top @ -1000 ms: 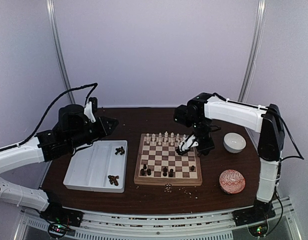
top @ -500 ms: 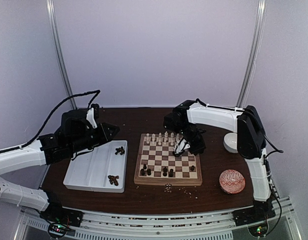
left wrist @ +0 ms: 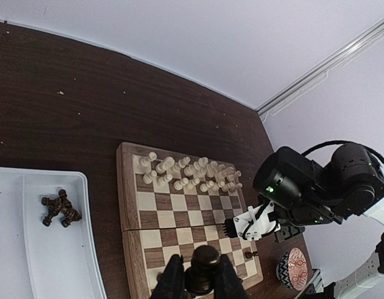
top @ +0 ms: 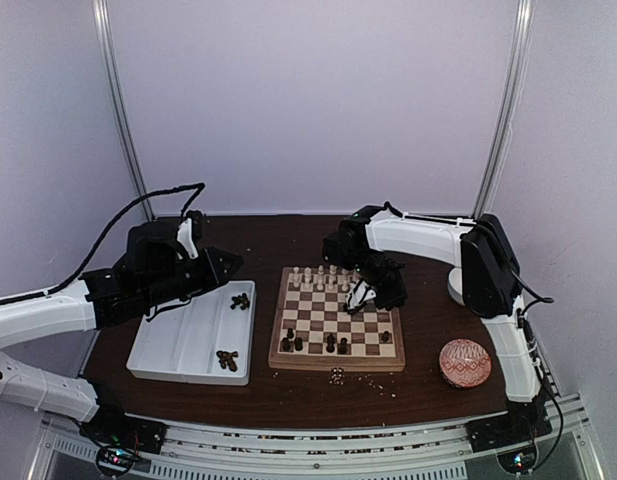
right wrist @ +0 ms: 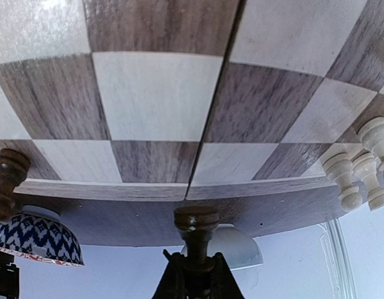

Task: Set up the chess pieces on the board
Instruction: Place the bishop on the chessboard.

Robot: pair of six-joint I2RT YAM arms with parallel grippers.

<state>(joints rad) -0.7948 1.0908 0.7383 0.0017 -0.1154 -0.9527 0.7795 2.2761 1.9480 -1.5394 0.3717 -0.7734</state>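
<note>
Top view: I judge the step as filling the dark side. The cream pieces point(top: 323, 277) fill the two far rows of the board point(top: 336, 318), and only a few dark men point(top: 330, 343) stand at the near edge. My right gripper point(top: 363, 293) is low over the board's far right part, just beside the cream rows. My left gripper point(top: 226, 268) hangs over the far right corner of the tray point(top: 178, 335). The tray holds two dark clusters, one point(top: 240, 300) in the far right compartment and one point(top: 226, 360) at the near right. The patterned bowl point(top: 464, 362) sits right of the board, and I can make out nothing in it.

Left wrist view: my left gripper point(left wrist: 200, 269) is clamped narrow on a dark piece point(left wrist: 204, 273), carried upright in the air. The board point(left wrist: 179, 218) and a dark cluster point(left wrist: 61, 208) in the tray point(left wrist: 30, 261) lie below.

Right wrist view: my right gripper point(right wrist: 192, 274) is pinched on another dark piece point(right wrist: 196, 225), upright, near the board's point(right wrist: 154, 106) border. A standing dark man point(right wrist: 8, 177) is at one side and cream pieces point(right wrist: 360, 162) at the other. The white bowl point(right wrist: 238, 249) and patterned bowl point(right wrist: 36, 237) show side-on, so their contents are hidden.

Next, I think each held piece needs a free near-row square and an upright release, clear of its neighbours.
</note>
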